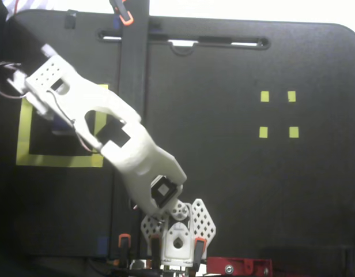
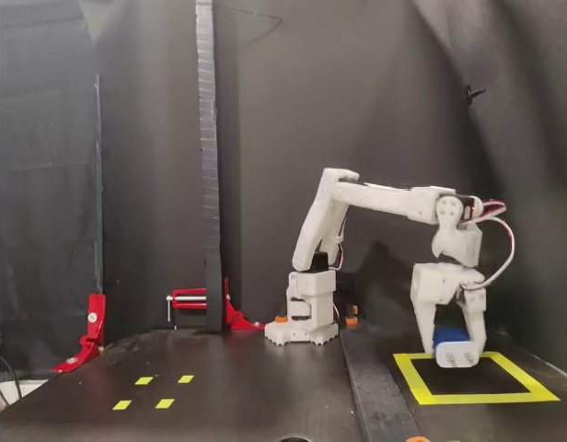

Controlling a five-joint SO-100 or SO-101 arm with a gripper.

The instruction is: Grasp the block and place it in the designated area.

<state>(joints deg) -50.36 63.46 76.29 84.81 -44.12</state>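
The block [image 2: 446, 335] looks small, rigid and light, probably smooth plastic, so gripping its flat sides makes sense. Right now the gripper [image 2: 456, 354] is clamped on it, low over the designated area [image 2: 422, 391], toward its 12 o'clock edge. No readable writing or brands anywhere.

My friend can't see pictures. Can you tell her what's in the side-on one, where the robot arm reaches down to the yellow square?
A white robot arm reaches down and holds a small dark-blue block in its fingers, low over the black middle of a big yellow tape square on a dark table. Four tiny yellow tape squares sit on the table's left side, near red clamps.
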